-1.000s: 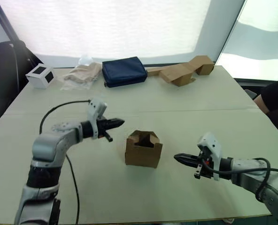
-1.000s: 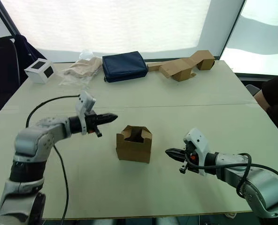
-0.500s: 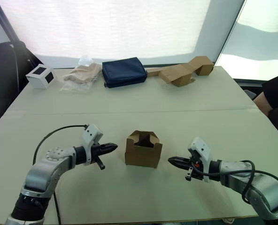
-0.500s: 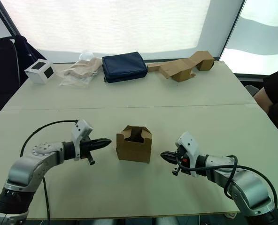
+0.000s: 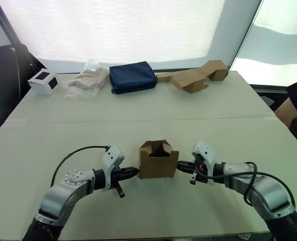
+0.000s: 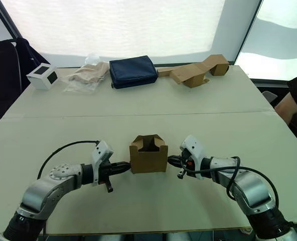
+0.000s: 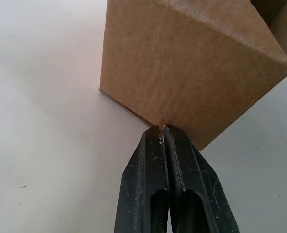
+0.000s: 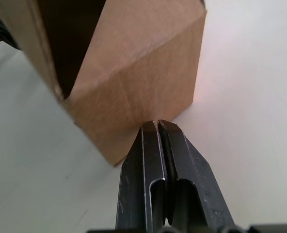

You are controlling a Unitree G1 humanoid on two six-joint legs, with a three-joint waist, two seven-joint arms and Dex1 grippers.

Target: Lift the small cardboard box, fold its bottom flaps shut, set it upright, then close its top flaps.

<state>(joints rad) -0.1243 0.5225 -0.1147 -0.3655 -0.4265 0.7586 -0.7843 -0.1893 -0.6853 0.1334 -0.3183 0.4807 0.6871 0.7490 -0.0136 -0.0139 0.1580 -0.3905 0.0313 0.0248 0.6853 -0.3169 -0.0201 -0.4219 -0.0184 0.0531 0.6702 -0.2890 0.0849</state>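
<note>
Small cardboard box (image 5: 158, 160): stood on the worktop (image 5: 138, 108) near its front edge, between the two end effectors; opening faced upward
Top flaps (image 5: 158, 147): seen raised and partly folded inward over the dark interior; slanted cut edges are visible at the rim
Bottom flaps: hidden beneath the box; state cannot be told
Left end effector (image 5: 133, 171): fingers pressed together, nothing gripped; tip is set against the lower left side of the box, at a vertical corner edge as seen in the left wrist view (image 7: 164, 128)
Right end effector (image 5: 180, 165): fingers pressed together, nothing gripped; tip is set against the lower right side of the box, at a corner edge as seen in the right wrist view (image 8: 157, 124)
Box contact: box is held between the two closed tips from opposite sides, its base seen resting on the worktop
Far edge of worktop: white cube with black squares (image 5: 42, 81) at the far left, crumpled beige wrapping (image 5: 86, 80) beside it, dark blue pouch (image 5: 133, 77) next along, long bent cardboard piece (image 5: 196, 75) at the far right
Separation: all far-edge items are placed well apart from the box
</note>
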